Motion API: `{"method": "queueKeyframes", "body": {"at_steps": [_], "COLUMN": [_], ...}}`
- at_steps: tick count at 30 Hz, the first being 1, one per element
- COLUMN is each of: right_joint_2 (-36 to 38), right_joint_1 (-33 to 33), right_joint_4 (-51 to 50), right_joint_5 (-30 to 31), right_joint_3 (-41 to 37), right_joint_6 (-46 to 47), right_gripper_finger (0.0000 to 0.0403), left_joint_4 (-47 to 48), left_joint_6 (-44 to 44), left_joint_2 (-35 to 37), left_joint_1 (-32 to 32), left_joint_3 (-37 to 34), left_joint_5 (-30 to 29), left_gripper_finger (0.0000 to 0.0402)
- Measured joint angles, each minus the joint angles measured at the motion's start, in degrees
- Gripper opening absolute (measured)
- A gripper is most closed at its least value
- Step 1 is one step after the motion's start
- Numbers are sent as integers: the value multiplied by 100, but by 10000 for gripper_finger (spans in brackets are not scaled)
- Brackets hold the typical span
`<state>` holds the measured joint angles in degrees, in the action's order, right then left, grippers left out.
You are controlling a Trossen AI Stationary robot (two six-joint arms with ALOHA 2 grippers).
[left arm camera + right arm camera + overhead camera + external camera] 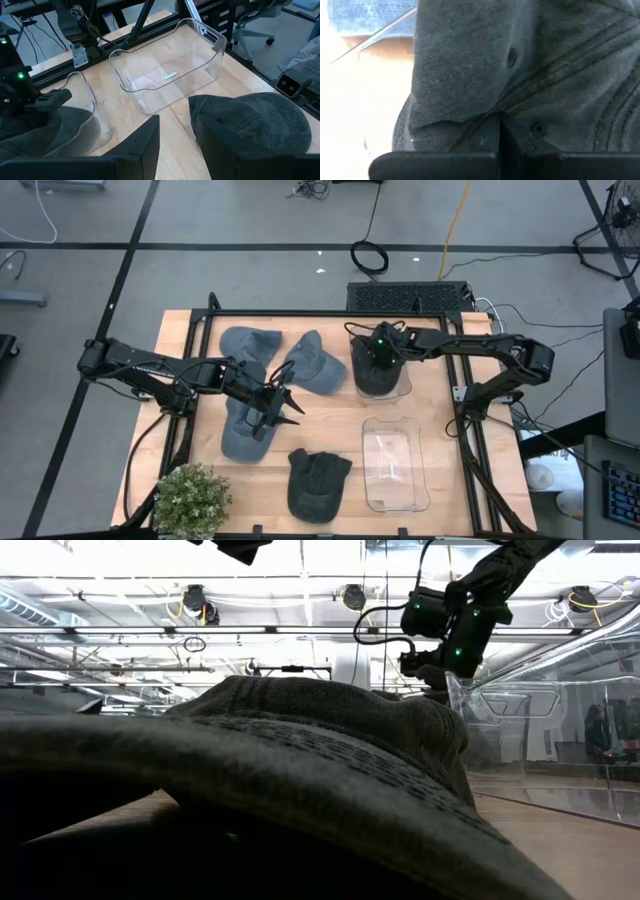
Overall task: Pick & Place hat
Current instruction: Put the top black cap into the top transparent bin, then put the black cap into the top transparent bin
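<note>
A dark grey hat (380,378) sits inside a clear plastic bin (406,392) at the table's far right. My right gripper (378,360) stands over it, shut on its cloth; the hat fills the right wrist view (545,60). My left gripper (285,402) hovers open near the table's middle, above a grey-blue cap (240,435) that lies on the wood. In its wrist view only bare table shows between the fingers (175,125). A second clear bin (368,470) stands with nothing in it at the near right. My right gripper pinches a raised fold of the hat's crown cloth (490,107) between its two shut fingers. The fingers come from above, slanting steeply down. The hat's body hangs below the fingers inside the bin (95,115); whether it rests on the bin's floor I cannot tell.
Two blue caps (250,345) (312,365) lie at the far middle. A dark cap (318,482) lies near the front edge and fills the low view (300,750). A potted plant (190,500) stands at the near left corner. A black frame rail (300,313) borders the table.
</note>
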<state>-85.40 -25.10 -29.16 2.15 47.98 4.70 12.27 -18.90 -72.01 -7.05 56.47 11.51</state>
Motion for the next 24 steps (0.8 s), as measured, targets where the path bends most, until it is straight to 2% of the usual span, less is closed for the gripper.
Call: {"method": "queueKeyframes", "body": {"at_steps": [18, 21, 24], "right_joint_2": [2371, 2640, 2876], "right_joint_1": [508, 786, 1222], "right_joint_4": [417, 738, 1985], "right_joint_5": [335, -110, -698], "right_joint_3": [-32, -37, -334], "right_joint_6": [401, 492, 507], "right_gripper_finger": [0, 0, 0], "left_joint_4": [-7, -8, -29], "left_joint_6": [109, 362, 819], "left_joint_2": [0, 2, 0], "left_joint_1": [0, 0, 0], "left_joint_3": [2, 2, 1], "left_joint_5": [0, 0, 0], "left_gripper_finger": [141, 141, 141]}}
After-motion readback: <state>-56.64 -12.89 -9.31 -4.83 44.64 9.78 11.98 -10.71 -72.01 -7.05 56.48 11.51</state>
